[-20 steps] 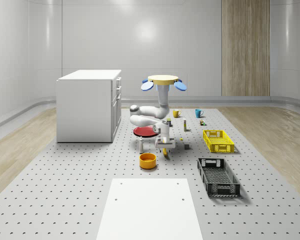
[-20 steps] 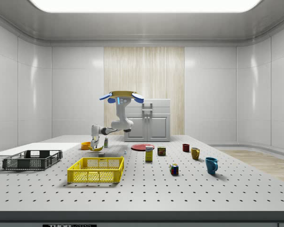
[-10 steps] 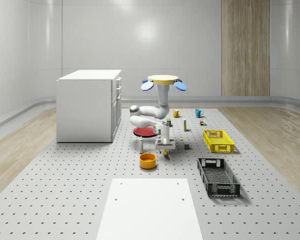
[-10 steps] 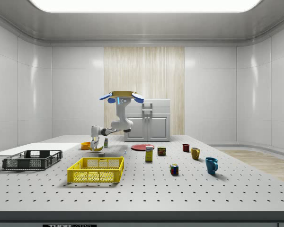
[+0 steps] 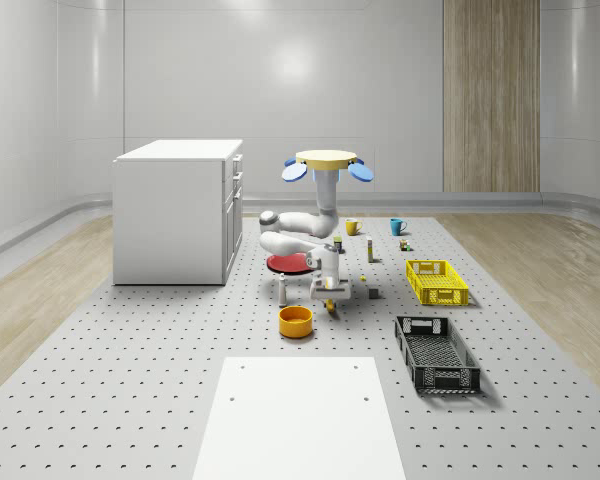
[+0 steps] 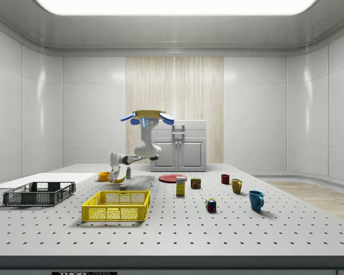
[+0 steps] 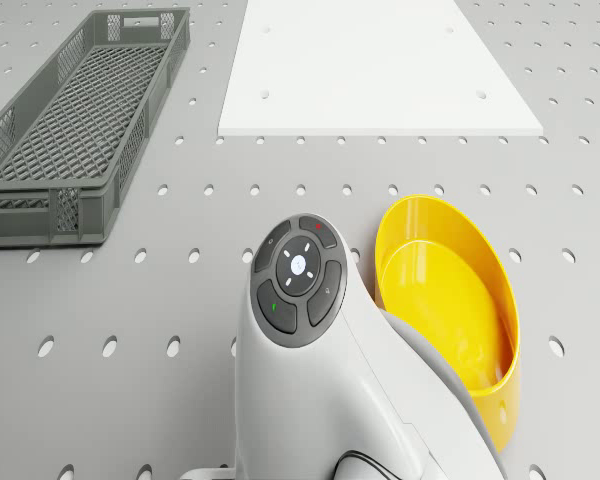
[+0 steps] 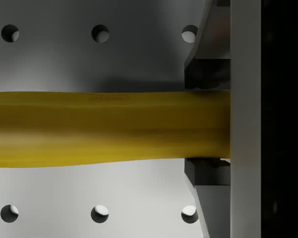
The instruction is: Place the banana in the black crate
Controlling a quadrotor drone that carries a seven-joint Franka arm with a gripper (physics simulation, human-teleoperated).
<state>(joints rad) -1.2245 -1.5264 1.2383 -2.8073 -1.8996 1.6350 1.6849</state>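
The yellow banana lies on the perforated table, and in the wrist view it runs across between my fingers. My gripper is shut on it, one fingertip pressing each side. From the whole-scene view, the gripper points down at the banana, beside the orange bowl. The drone hovers above the table, with the arm folded down in front. The black crate stands apart, toward the whole-scene view's right front. The black crate holds nothing.
An orange bowl sits just in front of the gripper, and a red plate behind it. A yellow crate, mugs and small boxes lie to the right. A white cabinet stands at the left, a white panel in front.
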